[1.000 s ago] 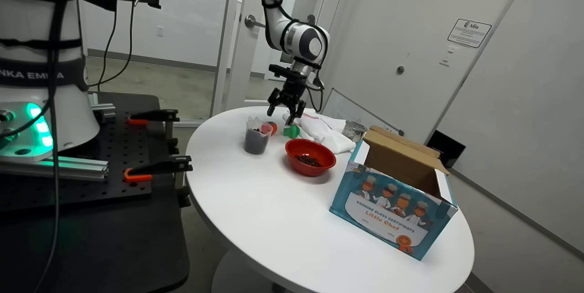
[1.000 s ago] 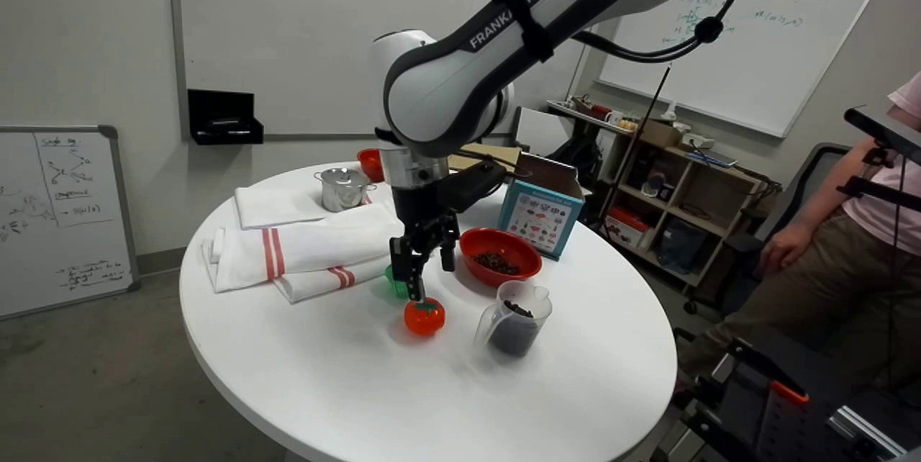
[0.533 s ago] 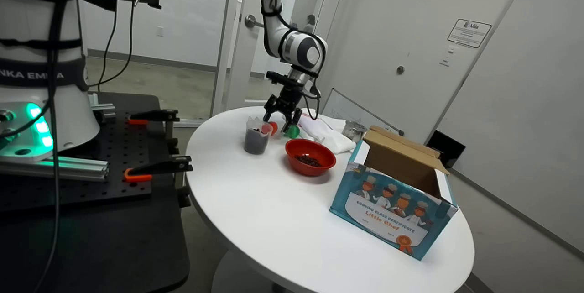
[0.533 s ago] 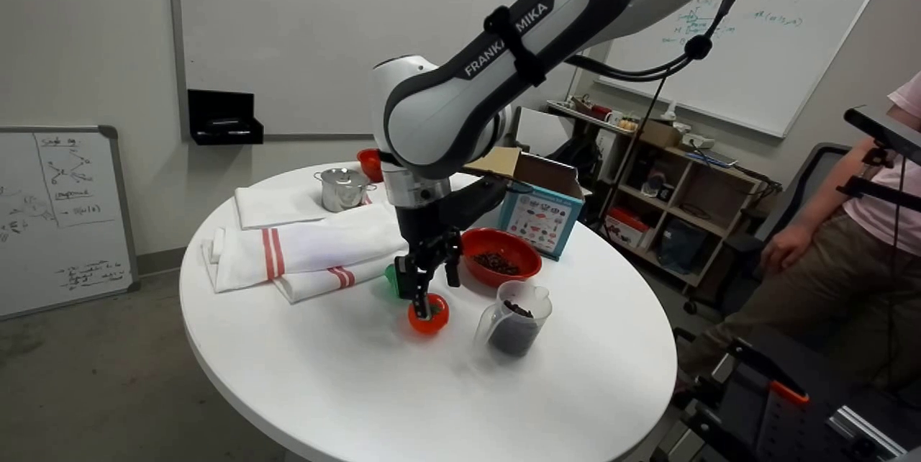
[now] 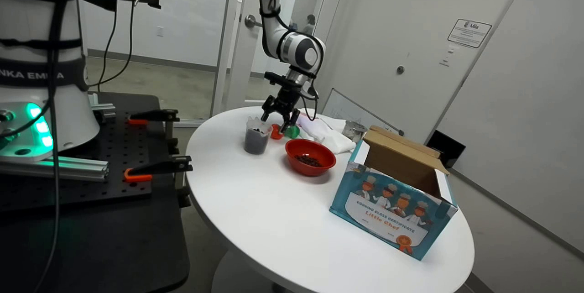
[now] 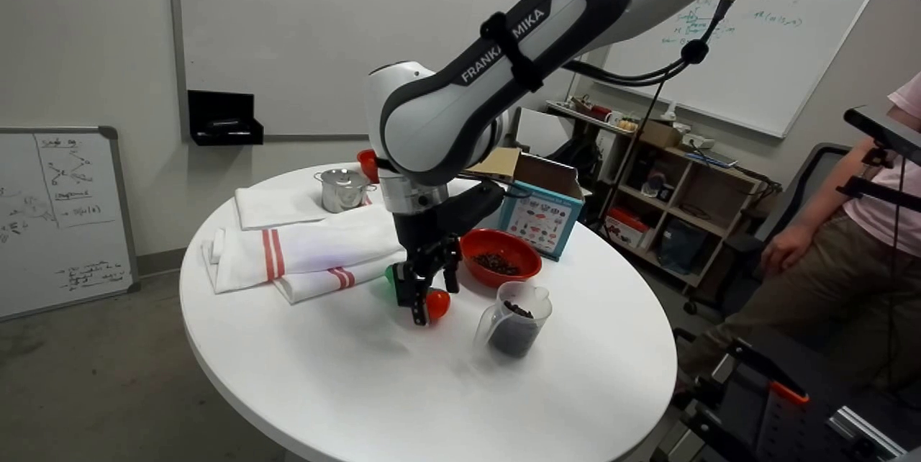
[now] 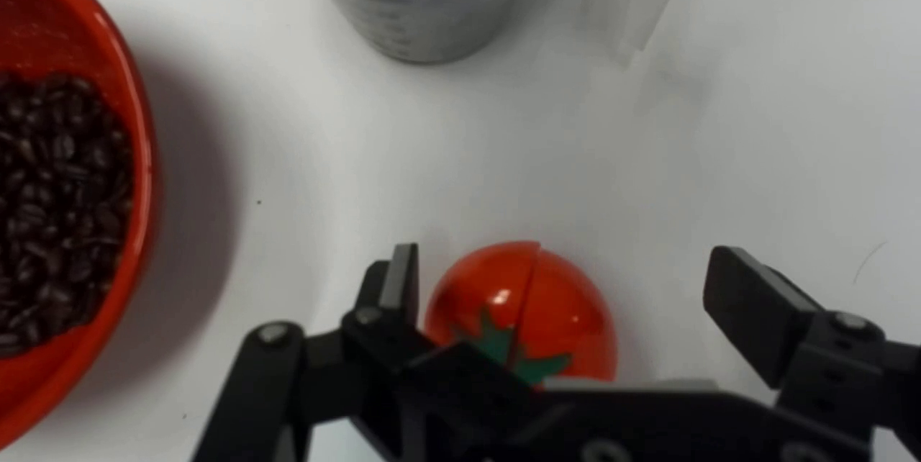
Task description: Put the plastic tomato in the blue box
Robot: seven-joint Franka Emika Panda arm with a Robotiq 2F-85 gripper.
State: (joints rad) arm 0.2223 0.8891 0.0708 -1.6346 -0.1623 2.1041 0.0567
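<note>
Since one second ago, the plastic tomato (image 7: 512,296) has shifted slightly toward the red bowl (image 5: 313,172), and the gripper (image 7: 563,275) has lowered. The tomato sits on the white table (image 6: 360,376) between the widely spread fingers (image 7: 752,311), just beside one and apart from the other; contact cannot be confirmed. Its seam shows only in the wrist view; in an exterior view, one finger covers part of it. The measuring cup (image 7: 424,12) stands near the tomato. Both exterior views show the blue box (image 5: 383,213), well apart from the tomato; one face reads "COOKING CLASS CERTIFICATE" and "Little Chef". The arm (image 6: 439,116) is lettered "FRANKA" and, past a strap (image 6: 512,50), "MIKA".
</note>
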